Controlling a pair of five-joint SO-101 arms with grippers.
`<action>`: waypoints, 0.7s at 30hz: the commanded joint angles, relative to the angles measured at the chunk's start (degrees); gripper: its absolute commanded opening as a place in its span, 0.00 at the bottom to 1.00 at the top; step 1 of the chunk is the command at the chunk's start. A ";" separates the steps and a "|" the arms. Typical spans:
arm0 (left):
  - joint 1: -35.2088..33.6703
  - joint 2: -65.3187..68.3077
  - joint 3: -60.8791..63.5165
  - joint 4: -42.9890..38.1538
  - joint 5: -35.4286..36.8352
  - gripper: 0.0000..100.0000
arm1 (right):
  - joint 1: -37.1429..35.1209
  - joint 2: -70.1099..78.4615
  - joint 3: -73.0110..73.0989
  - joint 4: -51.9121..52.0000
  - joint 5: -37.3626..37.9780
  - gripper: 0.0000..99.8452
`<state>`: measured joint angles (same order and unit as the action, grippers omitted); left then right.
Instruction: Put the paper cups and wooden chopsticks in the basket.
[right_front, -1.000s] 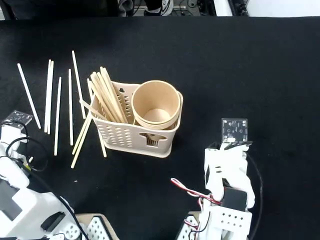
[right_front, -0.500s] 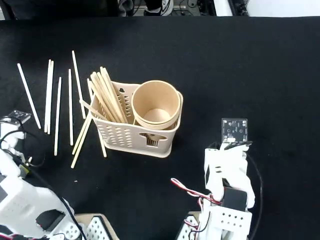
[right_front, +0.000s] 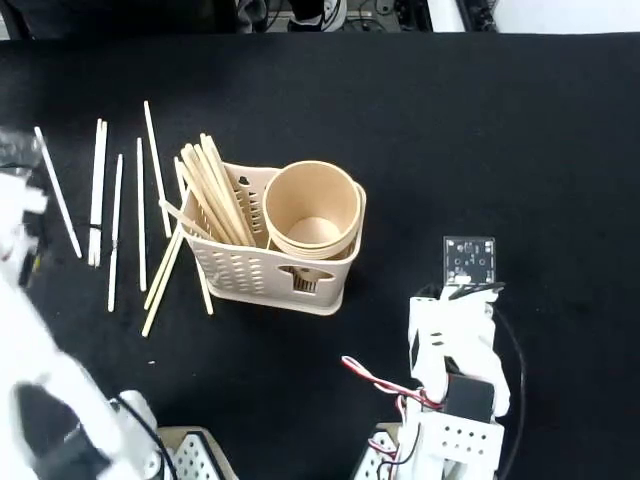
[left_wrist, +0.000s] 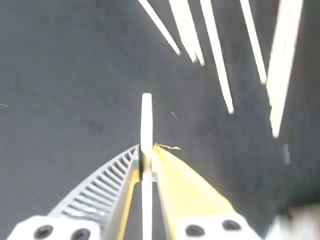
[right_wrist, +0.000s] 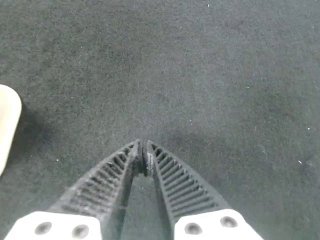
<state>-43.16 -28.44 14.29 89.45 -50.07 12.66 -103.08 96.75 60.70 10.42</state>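
The beige slotted basket (right_front: 250, 275) stands left of the table's middle. It holds stacked paper cups (right_front: 312, 210) and a bundle of wooden chopsticks (right_front: 215, 190). Several loose chopsticks (right_front: 115, 230) lie on the black cloth to its left, and two lean against its left side (right_front: 165, 270). My left arm (right_front: 20, 200) rises at the far left edge beside those sticks. My left gripper (left_wrist: 146, 150) is shut on a thin pale stick (left_wrist: 146, 115) that looks like a chopstick; loose chopsticks (left_wrist: 217, 65) lie beyond it. My right gripper (right_wrist: 144, 150) is shut on nothing, low over bare cloth.
My right arm (right_front: 455, 340) sits folded at the front right, well clear of the basket. A pale rounded edge (right_wrist: 7, 120) shows to one side of the right gripper. The black cloth (right_front: 480, 130) is bare at the back and right. Cables and gear line the far edge.
My left arm has swung from the front left corner toward the back, up alongside the loose chopsticks. The chopsticks, basket and right arm have not moved.
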 joint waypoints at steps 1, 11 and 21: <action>8.48 -24.00 -0.92 -11.52 21.54 0.03 | -0.35 -3.91 -0.22 0.26 -0.35 0.01; 16.84 -48.26 17.89 -52.40 64.97 0.03 | -0.35 -3.91 -0.22 0.26 -0.35 0.01; 42.33 -52.48 22.20 -54.24 67.34 0.03 | -0.35 -3.91 -0.22 0.26 -0.35 0.01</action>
<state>-9.58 -81.27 34.33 36.00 20.62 12.66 -103.08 96.75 60.70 10.42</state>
